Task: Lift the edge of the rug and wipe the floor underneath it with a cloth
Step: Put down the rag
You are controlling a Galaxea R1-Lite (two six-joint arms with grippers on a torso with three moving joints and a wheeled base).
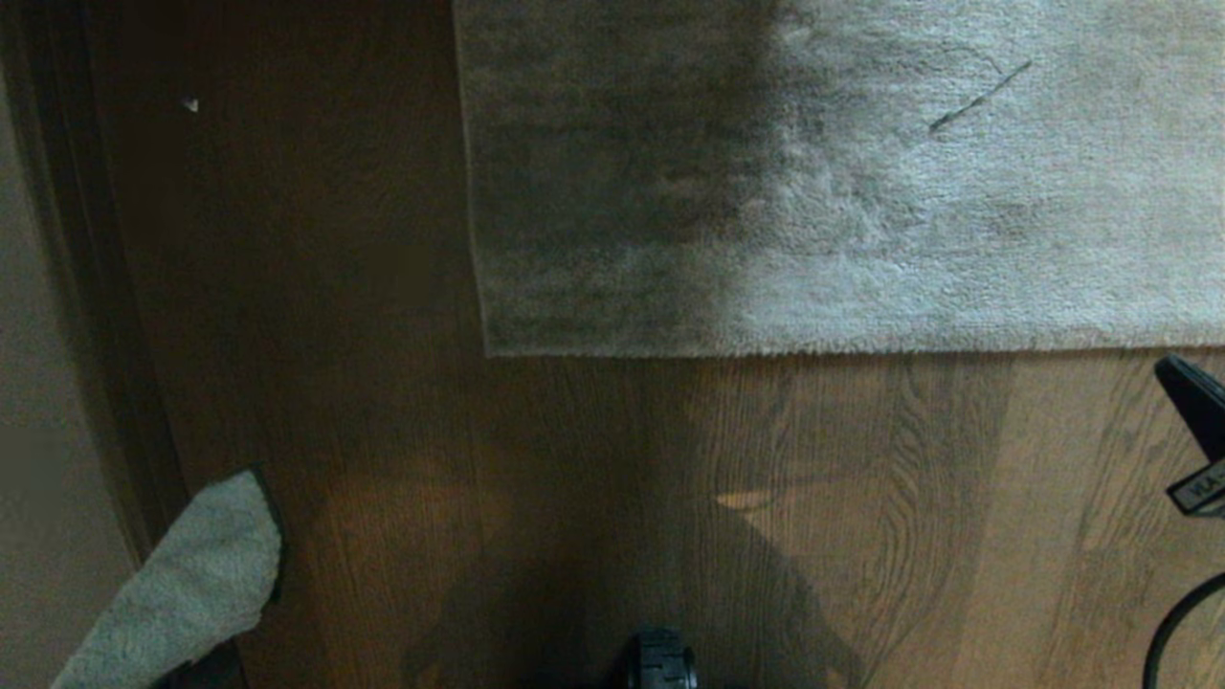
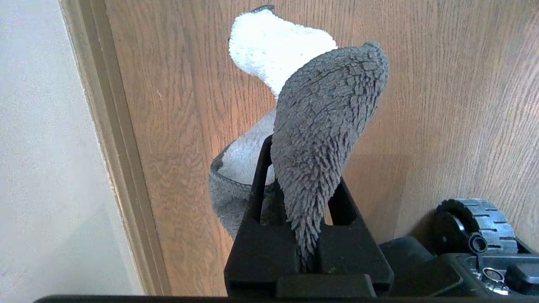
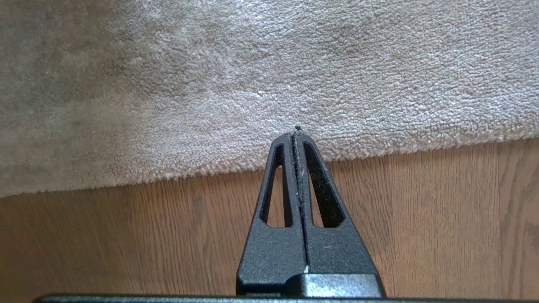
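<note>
The pale plush rug (image 1: 842, 182) covers the far half of the head view. Its straight rug edge (image 1: 766, 350) runs across and ends in a corner (image 1: 490, 352), lying flat on the brown wood floor (image 1: 593, 498). My right gripper (image 3: 297, 134) is shut and empty, its tips over the rug edge (image 3: 379, 148); in the head view it shows at the right border (image 1: 1191, 397). At the near left, my left gripper (image 2: 301, 172) is shut on the grey terry cloth (image 2: 324, 126), which hangs over its fingers. In the head view the cloth (image 1: 182, 584) hides that gripper.
A pale wall (image 1: 48, 402) and dark skirting board (image 1: 105, 335) run along the left. The base's wheel (image 2: 476, 225) sits close beside the left gripper. A black cable (image 1: 1172, 622) loops at the near right. A thin dark mark (image 1: 981, 96) lies on the rug.
</note>
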